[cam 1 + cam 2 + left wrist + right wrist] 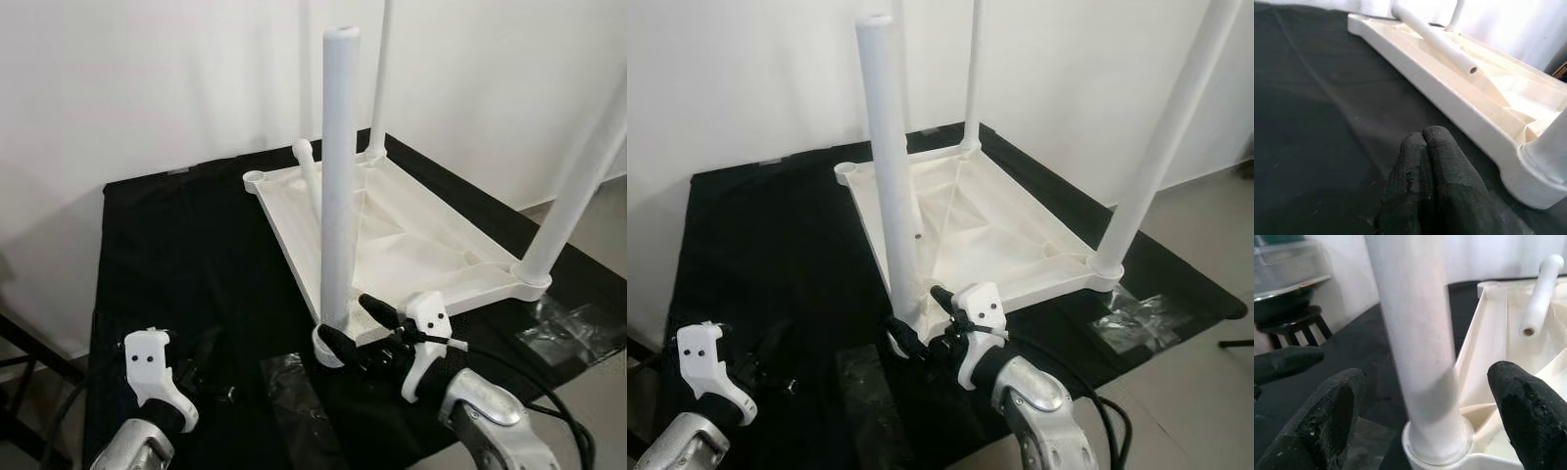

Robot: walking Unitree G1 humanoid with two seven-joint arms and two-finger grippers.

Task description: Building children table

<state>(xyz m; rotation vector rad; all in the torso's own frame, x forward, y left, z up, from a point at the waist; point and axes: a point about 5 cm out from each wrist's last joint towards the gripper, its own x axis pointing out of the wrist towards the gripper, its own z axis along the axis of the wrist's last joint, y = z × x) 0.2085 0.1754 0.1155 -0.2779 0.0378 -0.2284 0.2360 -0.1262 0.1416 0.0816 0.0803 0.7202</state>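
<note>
Black cloth covers the desk (176,255); all parts lie on it. Nearest, by the front edge, left pincer (1432,161) hovers just above the cloth, fingers pressed together, holding nothing, beside the near corner of the tabletop. A crumpled clear plastic bag (284,377) lies on the cloth between the two arms.

Right pincer (1422,421) is at the near corner of the upturned white tabletop (411,235), fingers spread either side of the foot of the near leg (338,176). Pads look apart from the tube, so not gripping.

The tabletop lies underside up in the middle of the desk, ribs showing. The near leg stands upright in its corner socket. A second leg (578,186) stands in the right corner, a third (380,78) in the far corner. A fourth leg, loose (310,171), lies tilted inside the tray, pointing toward the empty left-corner socket (255,178).

More clear wrapping (568,328) lies toward the right edge.

Handling, judged: legs look like hollow plastic tubes, light, stiff, smooth, likely slippery against the pads. Best hold is mid-shaft, squarely across the tube. The tabletop looks light enough to slide on the cloth when a leg is pushed in.
</note>
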